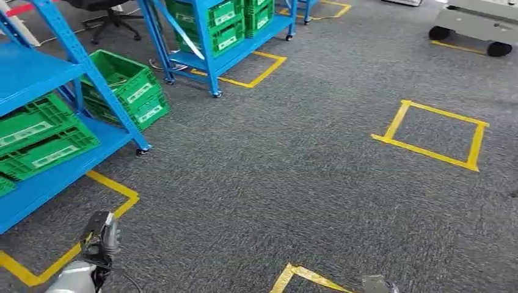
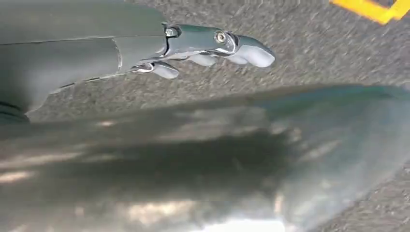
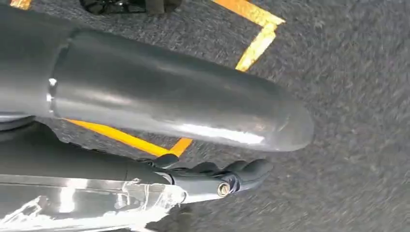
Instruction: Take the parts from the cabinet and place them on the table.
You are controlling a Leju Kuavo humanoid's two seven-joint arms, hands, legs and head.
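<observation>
Dark grey, coarse carpet (image 1: 293,183) is stretching across the room, marked with yellow tape squares (image 1: 432,134). Blue metal shelving (image 1: 36,110) on small castors is standing at the left, holding green ribbed plastic crates (image 1: 43,137); more green crates are sitting on a second blue rack (image 1: 226,36) farther back. Between the racks and the tape squares, wide carpet is lying open. Low in the head view, the left hand (image 2: 212,48) is hanging beside the body, its smooth grey fingers loosely extended and holding nothing. The right hand (image 3: 217,176) is hanging over the carpet, its dark fingers slightly curled around nothing.
</observation>
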